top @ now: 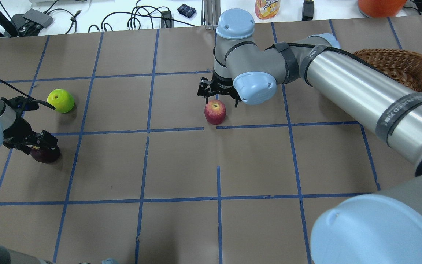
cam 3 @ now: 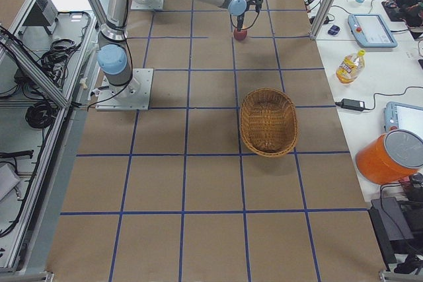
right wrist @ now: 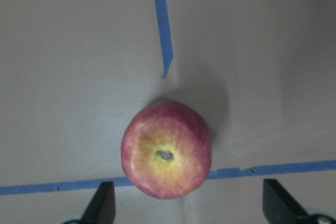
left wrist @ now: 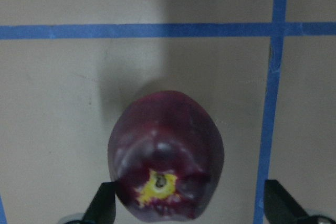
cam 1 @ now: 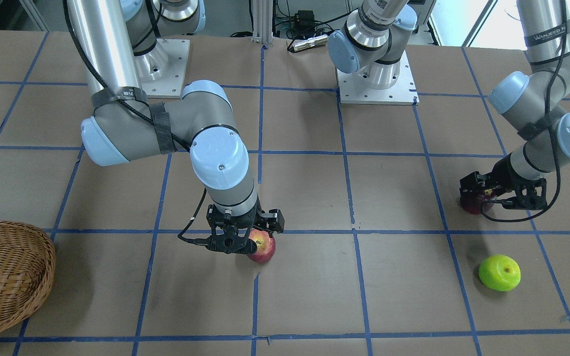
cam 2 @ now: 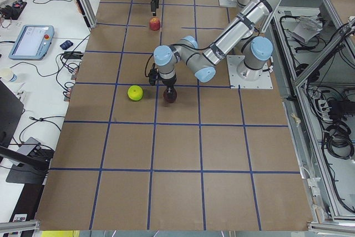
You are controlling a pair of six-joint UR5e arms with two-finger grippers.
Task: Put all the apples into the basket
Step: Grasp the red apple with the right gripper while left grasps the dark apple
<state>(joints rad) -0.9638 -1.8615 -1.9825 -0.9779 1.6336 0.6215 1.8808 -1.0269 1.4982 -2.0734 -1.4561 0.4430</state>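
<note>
- Basket (cam 3: 246, 123): woven wicker and nothing in it. It is the landmark for every entry below.
- Red apple (right wrist: 167, 149): on the worktop (top: 181, 165), outside the basket and the closest of the three to it.
- Right hand (right wrist: 190, 208): spread wide, holding nothing, poised over the red apple with a finger on either side and neither touching.
- Maroon apple (left wrist: 165, 153): at the worktop end opposite the basket, well apart from it.
- Left hand (left wrist: 191, 208): open and empty over the maroon apple. One finger (left wrist: 104, 205) is just beside the skin and the other is well clear.
- Green apple (top: 60, 101): also at the end far from the basket, near the maroon apple, with no hand on it.
- Hazard, left side: the grip looks off-centre, so closing may shove or roll the maroon apple rather than pinch it.
- Hazard, right side: the red apple sits nearer one finger, and a shallow pinch on the rounded skin may slip.
- Hazard, carry: the far apples face a long run to the basket. A loose hold could drop one, or the left arm could nudge the green apple.
- Writing: the band (cam 1: 545, 37) on the left arm seems to read "WANJEED". The yellow label on the bottle (cam 3: 348, 65) beyond the basket is illegible.
</note>
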